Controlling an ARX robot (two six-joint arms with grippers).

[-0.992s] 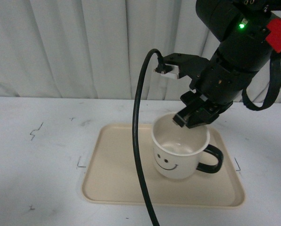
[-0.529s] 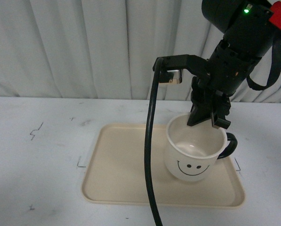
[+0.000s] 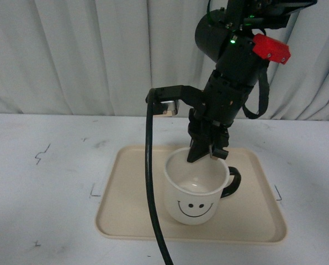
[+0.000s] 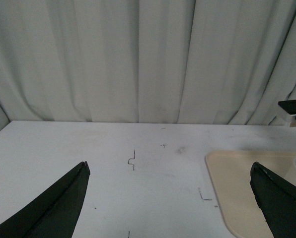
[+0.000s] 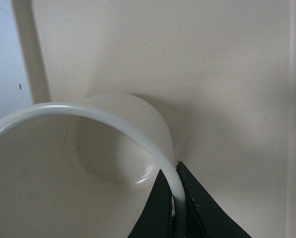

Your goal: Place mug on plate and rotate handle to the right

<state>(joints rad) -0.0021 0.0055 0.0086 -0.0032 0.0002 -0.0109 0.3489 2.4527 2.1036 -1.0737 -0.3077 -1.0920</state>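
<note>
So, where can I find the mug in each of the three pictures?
Front view: the mug stands near the middle of the tray, under the right claw.
Left wrist view: not clearly in it; only one end of the tray shows.
Right wrist view: close up, its rim pinched by the claw.
Shared landmark: the beige tray.

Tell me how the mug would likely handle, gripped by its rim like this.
Probably rigid: the rim of the mug shows no bending where the right gripper pinches it. Its glossy wall looks slippery, so it could swivel in that one-sided pinch. Wide and low, it seems unlikely to tip on the plate.
</note>
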